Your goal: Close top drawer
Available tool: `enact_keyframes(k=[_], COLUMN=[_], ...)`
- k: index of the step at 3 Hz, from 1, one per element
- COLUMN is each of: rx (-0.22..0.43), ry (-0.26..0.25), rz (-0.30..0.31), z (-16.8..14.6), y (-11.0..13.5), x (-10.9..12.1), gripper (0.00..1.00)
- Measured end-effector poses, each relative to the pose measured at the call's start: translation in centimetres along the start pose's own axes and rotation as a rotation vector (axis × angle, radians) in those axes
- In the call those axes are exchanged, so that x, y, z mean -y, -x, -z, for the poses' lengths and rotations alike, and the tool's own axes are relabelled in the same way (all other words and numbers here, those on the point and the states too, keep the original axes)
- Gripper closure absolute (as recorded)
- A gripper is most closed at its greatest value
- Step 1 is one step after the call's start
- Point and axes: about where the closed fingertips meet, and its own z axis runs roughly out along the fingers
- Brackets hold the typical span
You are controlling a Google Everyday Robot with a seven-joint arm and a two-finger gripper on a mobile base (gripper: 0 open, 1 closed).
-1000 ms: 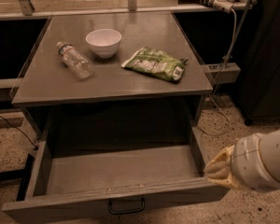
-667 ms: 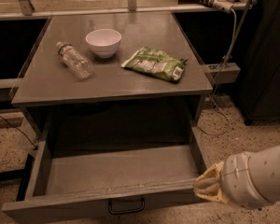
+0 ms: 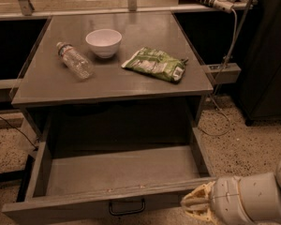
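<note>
**Tabletop** [image 3: 131, 83]: flat grey top of a grey cabinet. It carries three loose items, and the open cavity of the cabinet sits below its front edge.

**Top drawer** [image 3: 122, 170]: wide grey tray, pulled far out past the front edge of the tabletop. The tray floor is bare. The flat front panel is at the bottom of the view.

**Robot arm** [image 3: 253, 200]: white casing, entering from the lower right, below and outside the front right corner of the tabletop.

**End effector** [image 3: 195, 205]: pale yellowish tip at or just beside the right end of the drawer's front panel, on its outer face. Contact cannot be confirmed. It is pressed together. It holds nothing that can be seen.

**Snack bag** [image 3: 154, 63]: green and white, lying flat toward the right edge of the tabletop.

**Plastic bottle** [image 3: 76, 61]: clear, lying on its side toward the left edge, near the bowl but apart from it.

**Bowl** [image 3: 103, 42]: white, upright, toward the back edge, between the bottle and the bag.

**Drawer handle** [image 3: 126, 206]: small black bar at the centre of the front panel, left of the end effector and untouched.

**Task status:** judged to be at the start. The drawer is fully open and closing has not begun. The approach looks nearly complete. What remains is to press on the front panel and push the tray in until the panel meets the cabinet.

**Markings:** the bag carries print and a pale panel, but none of it is legible. No readable label on the bottle.
</note>
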Motion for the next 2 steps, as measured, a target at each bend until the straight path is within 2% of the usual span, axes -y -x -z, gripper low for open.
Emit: enact_keyframes(k=[2], rx=[0.011], ry=[0.002], rz=[0.037], z=[-3.6], y=[-1.5], x=[1.5], gripper=[1.00])
